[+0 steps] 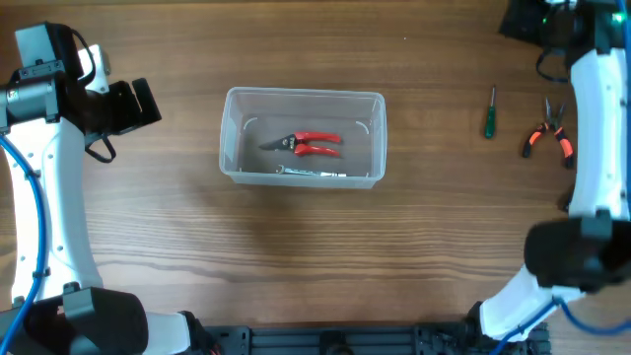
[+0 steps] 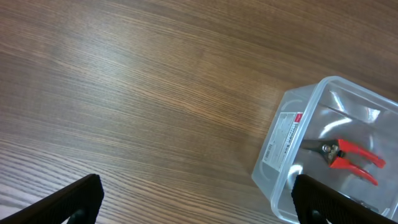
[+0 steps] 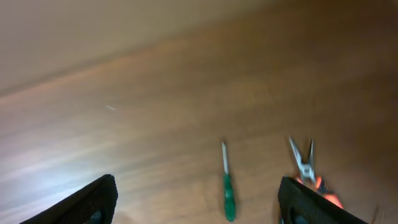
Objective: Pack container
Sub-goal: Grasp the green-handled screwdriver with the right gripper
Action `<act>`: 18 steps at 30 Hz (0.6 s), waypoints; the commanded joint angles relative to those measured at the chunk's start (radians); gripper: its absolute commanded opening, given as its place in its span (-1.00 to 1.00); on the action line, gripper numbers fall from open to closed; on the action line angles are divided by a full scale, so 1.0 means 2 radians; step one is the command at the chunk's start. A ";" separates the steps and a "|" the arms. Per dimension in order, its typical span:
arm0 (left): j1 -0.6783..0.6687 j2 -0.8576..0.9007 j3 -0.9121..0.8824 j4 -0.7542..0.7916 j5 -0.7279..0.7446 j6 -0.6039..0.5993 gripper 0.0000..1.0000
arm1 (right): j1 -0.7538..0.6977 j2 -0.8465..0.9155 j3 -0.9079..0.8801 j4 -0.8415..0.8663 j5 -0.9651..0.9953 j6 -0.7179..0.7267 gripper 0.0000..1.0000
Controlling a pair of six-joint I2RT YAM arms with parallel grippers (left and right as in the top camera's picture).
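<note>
Container [image 1: 229, 138]: sitting mid-table; I am seeing red-handled snips [image 1: 311, 144] and a silver tool [image 1: 311, 174] inside.
Remaining: green screwdriver [image 1: 488, 113] and orange-handled pliers [image 1: 548, 133] are lying at its 3 o'clock.
Left gripper [image 2: 196, 186], right gripper [image 3: 199, 193]: both are hanging spread, empty.

Not much to read here tbh. The only printed thing is a white sticker [image 2: 284, 137] on the outside of the container [image 2: 278, 186], on its short end wall, caught by the left wrist camera. It has a small red patch at its top corner and rows of fine dark print below that, but the print's too small and blurry to make out. No brand or number is legible anywhere else.
</note>
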 commanded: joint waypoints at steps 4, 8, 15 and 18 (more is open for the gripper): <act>0.002 0.004 0.002 -0.001 0.010 -0.006 0.99 | -0.023 0.144 -0.005 -0.010 -0.014 0.018 0.66; 0.002 0.004 0.002 -0.007 0.010 -0.006 1.00 | -0.024 0.194 -0.005 -0.008 -0.014 0.003 0.66; 0.002 0.004 0.002 -0.009 0.010 -0.007 0.99 | -0.024 0.246 -0.006 -0.017 -0.006 0.006 0.67; 0.002 0.004 0.002 -0.009 0.010 -0.007 1.00 | -0.024 0.248 -0.006 -0.027 -0.004 0.006 0.67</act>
